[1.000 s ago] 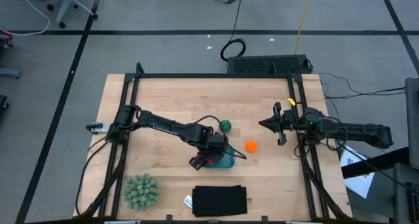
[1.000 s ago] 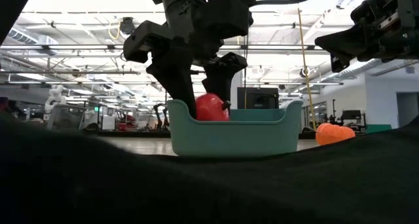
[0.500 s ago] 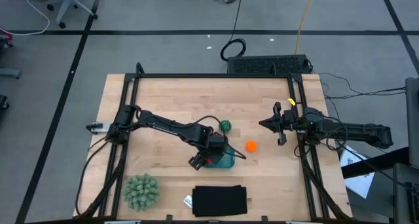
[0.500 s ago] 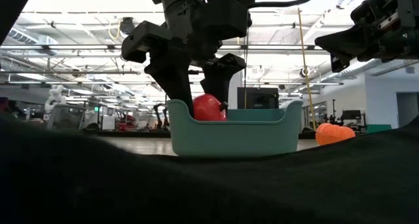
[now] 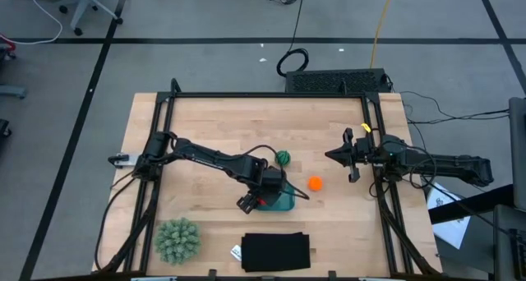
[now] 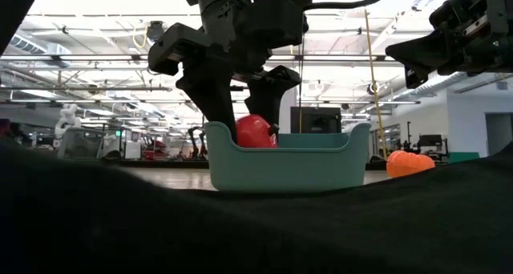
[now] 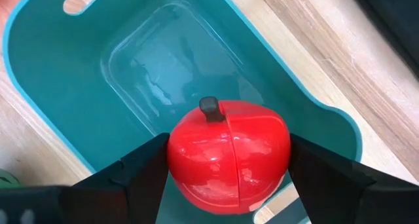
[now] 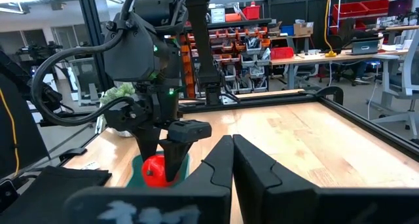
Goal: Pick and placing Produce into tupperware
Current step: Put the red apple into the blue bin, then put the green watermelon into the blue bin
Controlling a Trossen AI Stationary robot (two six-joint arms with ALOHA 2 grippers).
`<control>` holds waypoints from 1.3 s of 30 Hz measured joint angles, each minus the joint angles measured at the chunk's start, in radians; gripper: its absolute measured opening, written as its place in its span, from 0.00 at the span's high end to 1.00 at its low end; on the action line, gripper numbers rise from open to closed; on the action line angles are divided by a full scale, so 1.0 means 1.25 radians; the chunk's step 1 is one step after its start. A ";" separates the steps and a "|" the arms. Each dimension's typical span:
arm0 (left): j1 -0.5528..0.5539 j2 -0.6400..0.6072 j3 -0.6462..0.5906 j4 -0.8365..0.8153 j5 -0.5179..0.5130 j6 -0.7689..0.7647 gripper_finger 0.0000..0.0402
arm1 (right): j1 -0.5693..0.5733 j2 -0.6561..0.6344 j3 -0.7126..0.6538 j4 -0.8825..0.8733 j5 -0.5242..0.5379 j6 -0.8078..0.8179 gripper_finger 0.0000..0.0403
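Left wrist view, left end effector [image 7: 226,178] grasping red piece [image 7: 228,155] over tupperware [image 7: 78,86], unchanged; right end effector [image 5: 331,156] clenched.

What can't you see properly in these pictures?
- Tupperware, high view: mostly covered by the left end effector.
- Green striped piece, low view: not visible at all.
- Red piece, left wrist view: its underside is hidden, so whether it rests on the tub floor can't be told.
- Orange piece, low view: its base is cut off by a dark foreground shape.
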 joint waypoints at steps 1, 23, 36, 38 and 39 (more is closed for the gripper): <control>0.001 0.000 0.000 0.000 0.000 -0.002 0.30 | 0.000 0.000 0.000 0.000 0.000 0.000 1.00; 0.007 0.000 0.000 0.010 0.007 -0.001 0.24 | 0.000 0.000 0.000 0.000 0.000 0.000 1.00; 0.005 -0.099 0.000 -0.024 -0.036 -0.015 0.21 | 0.000 0.005 0.000 -0.008 0.000 0.000 1.00; 0.005 -0.116 0.001 -0.018 -0.025 -0.028 0.24 | 0.000 0.008 0.000 -0.017 0.000 0.000 1.00; 0.005 -0.122 0.001 -0.017 -0.021 -0.030 0.27 | 0.000 0.011 0.000 -0.015 0.000 0.000 1.00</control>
